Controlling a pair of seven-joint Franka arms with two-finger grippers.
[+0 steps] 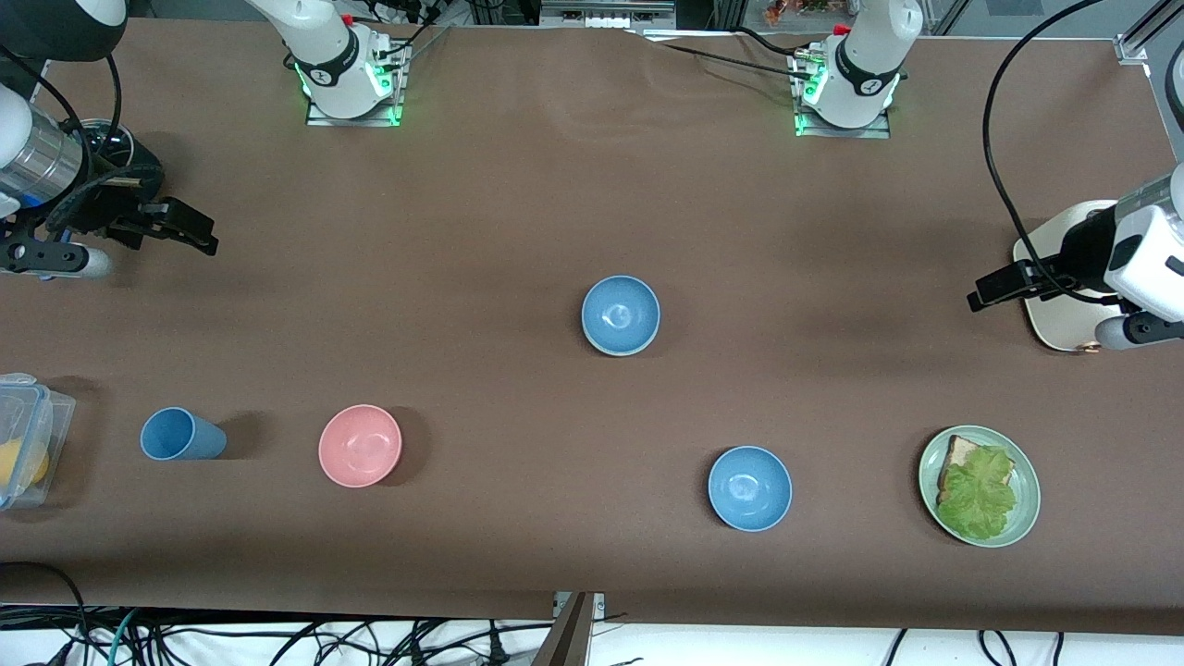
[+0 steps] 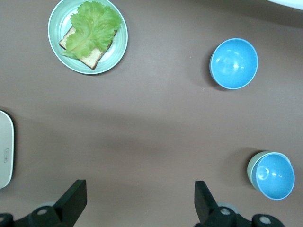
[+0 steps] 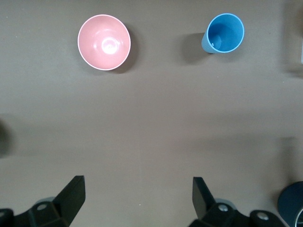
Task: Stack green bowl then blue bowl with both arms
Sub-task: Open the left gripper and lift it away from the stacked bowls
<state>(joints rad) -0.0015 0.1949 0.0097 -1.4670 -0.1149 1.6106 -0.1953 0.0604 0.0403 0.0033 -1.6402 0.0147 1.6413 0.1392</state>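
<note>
A greyish blue bowl (image 1: 621,314) sits nested inside the green bowl (image 2: 250,168) at the middle of the table. Only a sliver of the green bowl's pale rim shows round the blue bowl (image 2: 274,176) in the left wrist view. My left gripper (image 1: 979,294) hangs open with nothing in it over the table at the left arm's end, beside a cream plate (image 1: 1054,324). Its fingers (image 2: 75,191) stand wide apart. My right gripper (image 1: 199,236) hangs open with nothing in it over the right arm's end, well away from the stack.
A brighter blue bowl (image 1: 749,487) lies nearer the camera than the stack. A pale-green plate (image 1: 1025,518) holds bread and lettuce. A pink bowl (image 1: 360,445) and a blue cup (image 1: 180,435) lie toward the right arm's end, by a clear plastic box (image 1: 28,435).
</note>
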